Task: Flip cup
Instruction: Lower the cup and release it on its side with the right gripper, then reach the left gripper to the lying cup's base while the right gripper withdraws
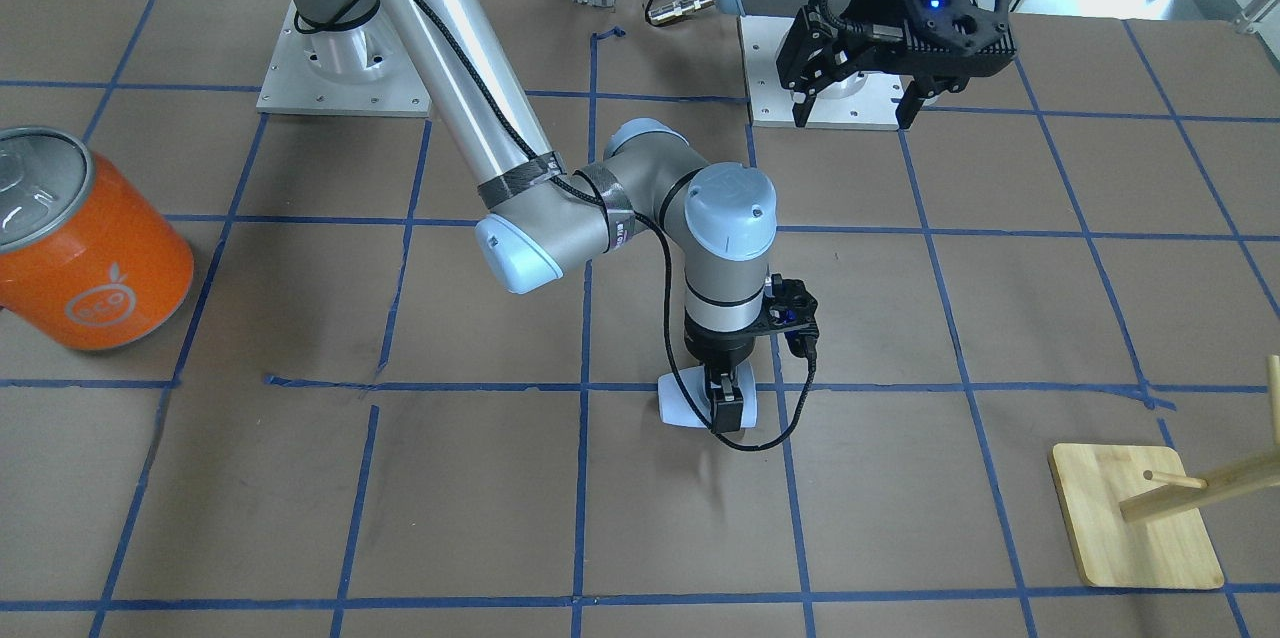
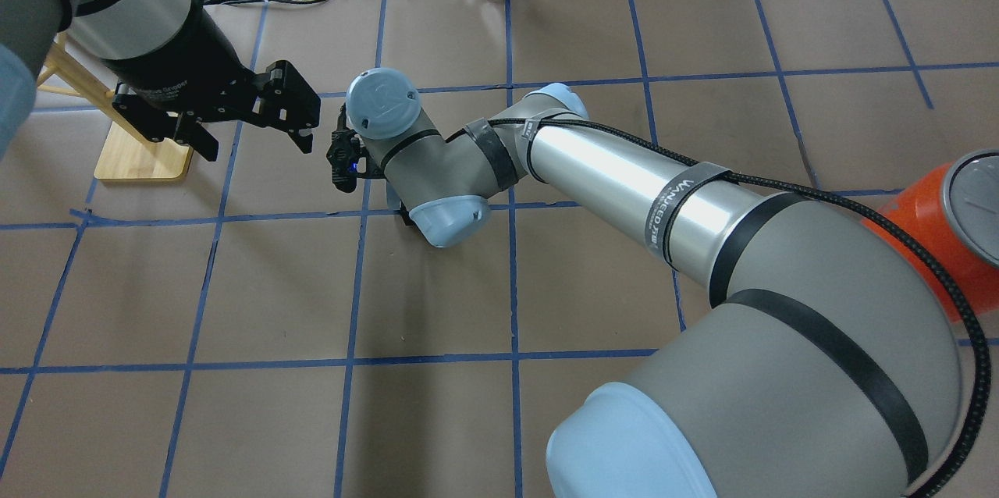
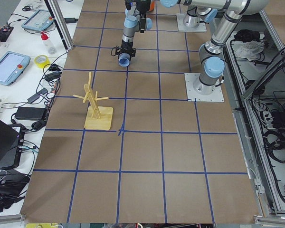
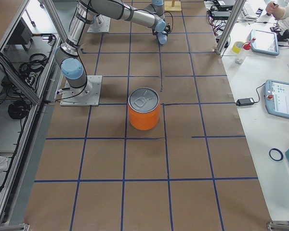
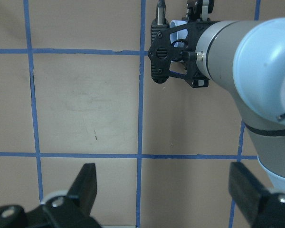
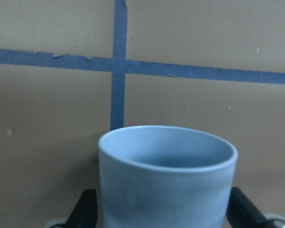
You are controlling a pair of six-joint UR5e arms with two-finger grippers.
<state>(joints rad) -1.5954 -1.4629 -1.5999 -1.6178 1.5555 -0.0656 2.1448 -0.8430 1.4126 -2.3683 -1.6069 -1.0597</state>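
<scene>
Cup: small, pale blue-white, bluish inside; seemingly on its side, low over a blue tape line on the bench; cannot tell whether resting on the paper or just clear of it; well apart from the wooden peg stand, on the stand's orange-can side; open mouth turned toward the right wrist camera.

Right gripper: pointing straight down at the bench; jaws opening to let go of the cup, one finger on each side of it in the wrist view; same spot as the cup, well apart from the stand.

Left gripper: raised above the bench; jaws released and spread wide, nothing between them; closer to the robot's base than the stand is, well apart from it; right arm's wrist in sight below its camera.

Orange can: upright, silver pull-tab lid on top; far from the stand, beyond the cup, at the opposite end of the bench.

Wooden peg stand: flat square base on the bench, pegs slanting off an upright post.
</scene>
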